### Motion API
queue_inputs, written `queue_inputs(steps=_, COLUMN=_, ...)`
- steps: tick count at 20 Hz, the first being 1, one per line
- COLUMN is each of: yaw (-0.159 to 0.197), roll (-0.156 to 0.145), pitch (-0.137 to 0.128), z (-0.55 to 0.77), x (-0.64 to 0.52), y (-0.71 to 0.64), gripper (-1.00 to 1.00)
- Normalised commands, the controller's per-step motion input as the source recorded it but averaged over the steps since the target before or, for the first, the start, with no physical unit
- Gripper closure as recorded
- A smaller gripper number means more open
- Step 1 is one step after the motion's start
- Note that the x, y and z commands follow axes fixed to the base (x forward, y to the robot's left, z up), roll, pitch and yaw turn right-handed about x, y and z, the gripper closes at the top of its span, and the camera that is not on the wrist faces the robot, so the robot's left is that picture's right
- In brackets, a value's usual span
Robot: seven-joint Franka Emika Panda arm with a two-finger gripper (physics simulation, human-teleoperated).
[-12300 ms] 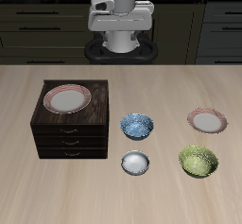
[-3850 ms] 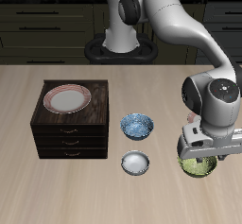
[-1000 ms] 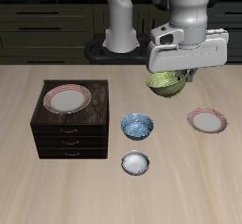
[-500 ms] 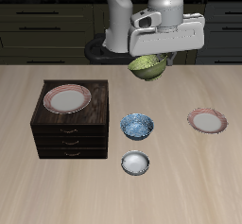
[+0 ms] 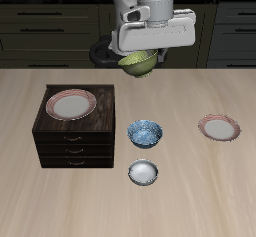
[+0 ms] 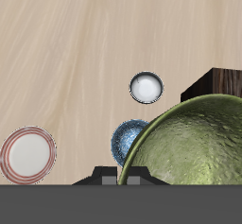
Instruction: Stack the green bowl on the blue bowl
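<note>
The green bowl [image 5: 139,63], a small round olive one with a speckled yellowish glaze, hangs high in the air under the gripper [image 5: 150,49], tilted on its side, well above the pale wooden counter [image 5: 200,191] and farther back than everything standing on it. The gripper is clamped on the bowl's rim. Below and nearer the counter's front edge sits the blue bowl [image 5: 145,133], small and round with a blue-and-white mottled pattern, just beside a dark wooden drawer cabinet [image 5: 75,141]. A pink-rimmed white plate [image 5: 70,104] lies on top of that cabinet. A plain white-grey bowl [image 5: 144,172] stands close in front of the blue bowl, apart from it. A second pink-rimmed plate [image 5: 219,128] lies on the counter, well apart from the bowls.

From the wrist, the green bowl [image 6: 194,143] looms large, its rounded outside facing the camera. Its rim partly hides the blue bowl [image 6: 129,140]. The white-grey bowl [image 6: 146,87] lies beyond, a corner of the cabinet [image 6: 223,80] shows beside it, and the counter's plate [image 6: 27,154] sits off by itself.
</note>
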Motion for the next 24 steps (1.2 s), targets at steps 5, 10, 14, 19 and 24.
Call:
queue_inputs(steps=5, yaw=-0.022, roll=0.004, pitch=-0.027, z=0.08, x=-0.3, y=-0.21, gripper=1.0)
queue_inputs(steps=10, yaw=-0.01, roll=0.015, pitch=-0.017, z=0.03, x=-0.24, y=-0.06, gripper=1.0)
queue_inputs(steps=14, yaw=-0.006, roll=0.001, pitch=-0.012, z=-0.01, x=-0.15, y=-0.09, gripper=1.0)
queue_inputs(steps=19, yaw=0.013, roll=-0.017, pitch=-0.025, z=0.01, x=-0.09, y=-0.09, gripper=1.0)
queue_inputs(steps=24, yaw=-0.035, roll=-0.018, pitch=0.032, z=-0.29, x=0.09, y=-0.1, gripper=1.0)
